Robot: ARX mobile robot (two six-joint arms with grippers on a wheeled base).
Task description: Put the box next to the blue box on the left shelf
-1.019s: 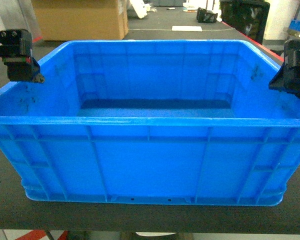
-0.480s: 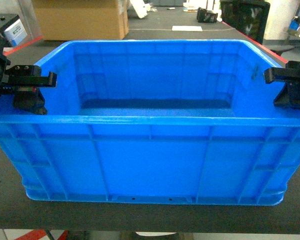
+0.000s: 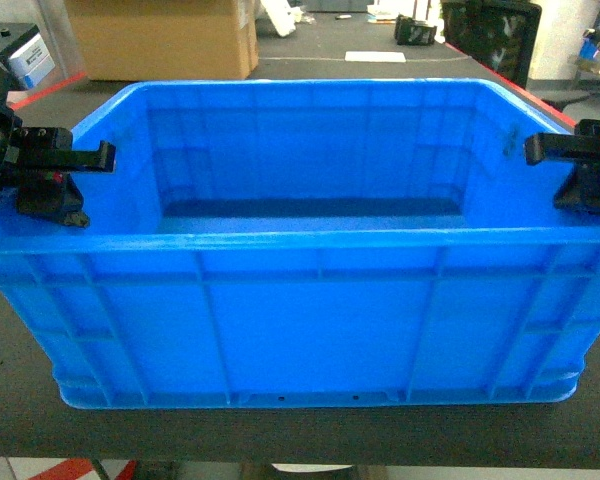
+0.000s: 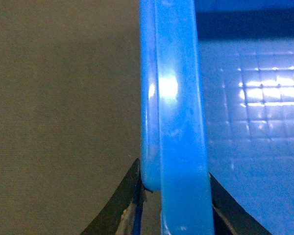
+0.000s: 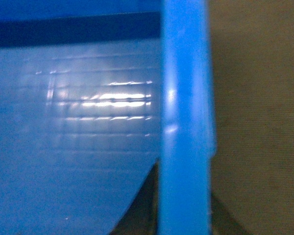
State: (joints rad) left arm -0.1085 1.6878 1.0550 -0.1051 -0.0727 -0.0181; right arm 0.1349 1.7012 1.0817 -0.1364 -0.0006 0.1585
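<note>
Since the earlier frames, both grippers have dropped from above the crate's corners to straddle its side rims, and the crate sits in almost the same place in the head view.

Head view: the large bright-blue rectangular plastic crate (image 3: 310, 300) rests on a dark, matte counter (image 3: 10, 400), filling most of the frame, its ribbed front wall facing the camera and its interior empty. The left gripper (image 3: 55, 185) sits at the left rim near the front corner; the right gripper (image 3: 580, 180) sits at the right rim. Behind the crate stand a brown cardboard box (image 3: 160, 40) at upper left and black equipment (image 3: 490, 35) at upper right. A red edge strip (image 3: 540, 100) runs along the counter's right side.

Left wrist view: the crate's thick rolled rim (image 4: 179, 122) runs vertically between two dark fingers (image 4: 120, 205), one outside over the grey-brown counter, one inside the crate. Both touch or nearly touch the rim; a firm clamp cannot be confirmed.

Right wrist view: the picture is blurred. The rim (image 5: 183, 122) again passes between dark fingers (image 5: 142, 200) at the bottom edge, with the gridded crate floor on the left. Closure on the rim cannot be told.
</note>
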